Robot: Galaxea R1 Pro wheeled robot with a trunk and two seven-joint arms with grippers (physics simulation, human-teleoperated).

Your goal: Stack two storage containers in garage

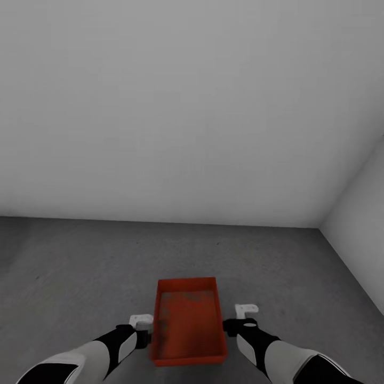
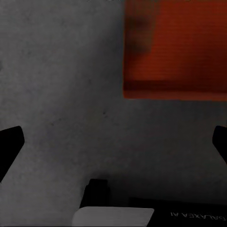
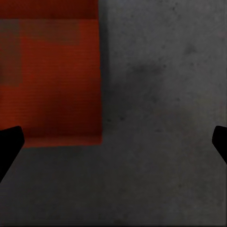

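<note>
An orange-red storage container [image 1: 188, 320] rests on the dark grey concrete floor [image 1: 80, 266] of the garage, straight in front of me, its long side running away from me. I cannot tell whether a second container lies under it. My left gripper [image 1: 142, 321] hovers just off its left wall, my right gripper [image 1: 246, 310] just off its right wall. Each is open, with bare floor between its fingers. The left wrist view has the container [image 2: 175, 47] beside the left gripper [image 2: 113, 142]. In the right wrist view the container [image 3: 52, 71] lies beside the right gripper [image 3: 113, 142].
A plain white wall [image 1: 186, 106] stands a short way beyond the container. A second white wall [image 1: 362, 224] meets it in a corner at the right. Mottled concrete spreads to the left and ahead.
</note>
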